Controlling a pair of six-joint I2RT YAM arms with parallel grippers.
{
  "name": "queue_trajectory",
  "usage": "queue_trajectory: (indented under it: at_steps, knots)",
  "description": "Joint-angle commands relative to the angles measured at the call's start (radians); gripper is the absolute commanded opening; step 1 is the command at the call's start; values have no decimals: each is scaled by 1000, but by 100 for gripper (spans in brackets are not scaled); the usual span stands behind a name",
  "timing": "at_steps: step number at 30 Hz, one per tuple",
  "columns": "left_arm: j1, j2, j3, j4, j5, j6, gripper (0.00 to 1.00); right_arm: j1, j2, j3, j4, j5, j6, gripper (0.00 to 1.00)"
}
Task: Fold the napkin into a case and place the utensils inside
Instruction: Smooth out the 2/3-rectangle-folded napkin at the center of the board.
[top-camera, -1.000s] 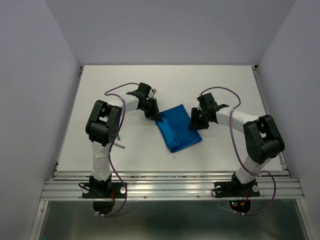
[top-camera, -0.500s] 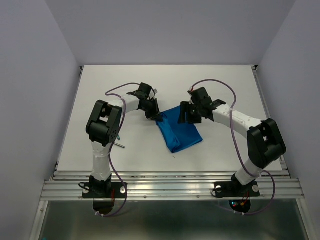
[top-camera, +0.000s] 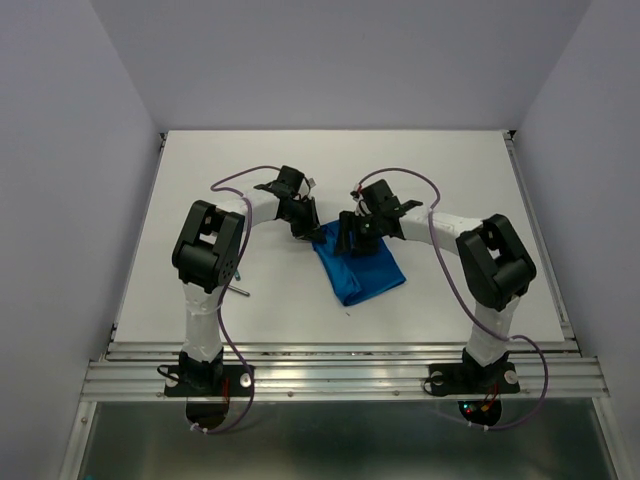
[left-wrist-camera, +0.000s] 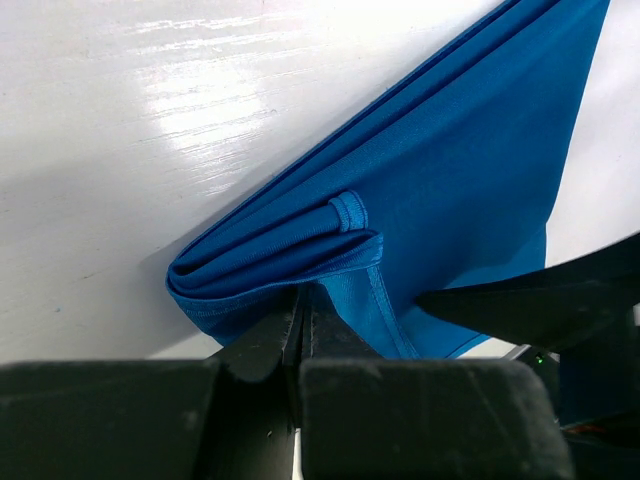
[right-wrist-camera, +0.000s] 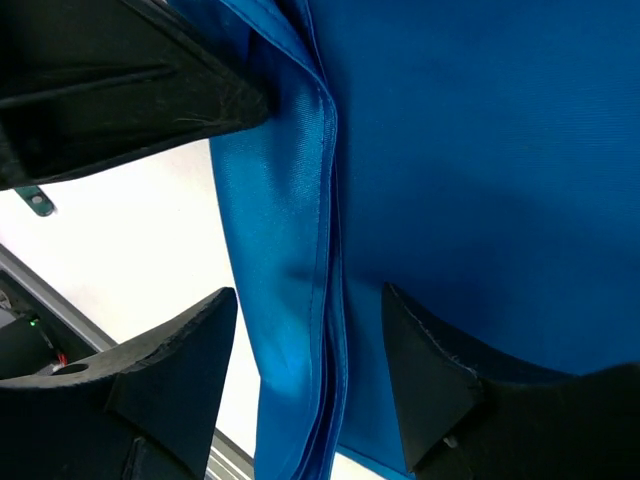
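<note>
At the half-hidden napkin (top-camera: 362, 268) edge, left tool (left-wrist-camera: 303, 300) pinches it — right tool (right-wrist-camera: 308, 305) gapes.

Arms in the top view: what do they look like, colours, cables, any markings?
The left arm and right arm: white wrapped links, bulky black joints, a thin purple cable looping along each. The left gripper and right gripper are black; fingers blunt wedges. No markings readable.

White table (top-camera: 450, 160), glossy. Lilac walls (top-camera: 60, 200) enclose the table left, right and far side. Aluminium rail (top-camera: 340, 378) along its near edge. Dark speck (top-camera: 347, 313) on the table near the front.
</note>
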Motion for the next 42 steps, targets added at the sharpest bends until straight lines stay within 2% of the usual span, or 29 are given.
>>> queue_trajectory:
  at_steps: [1,9,15,16,18,19,21,22,25,30,36,42]
  knots:
    - [-9,13,25,-34,-23,14,6,23,32,40,63,-71,17,64]
    - [-9,13,29,-39,-26,17,6,34,79,26,92,-97,32,62]
    - [-9,13,27,-37,-28,17,6,43,81,10,132,-87,77,49]
    - [-9,13,26,-37,-28,15,6,43,80,9,135,-65,84,40]
    - [-9,10,24,-39,-29,17,6,43,73,-2,144,-49,106,32]
    - [-9,9,24,-39,-29,17,6,43,72,-5,152,-31,121,23]
    - [-7,4,22,-40,-31,17,6,43,67,-13,158,-17,133,17]
    - [-9,0,21,-40,-31,18,6,43,64,-16,166,-3,138,9]
    - [-9,-10,22,-46,-34,20,6,43,60,-23,172,9,150,1]
    - [-7,-49,38,-71,-34,29,6,43,56,-37,172,23,143,1]
    - [-7,-86,127,-102,-20,35,6,43,64,-57,173,14,129,1]
    - [-7,-39,211,-106,7,26,6,43,63,-62,179,5,123,1]
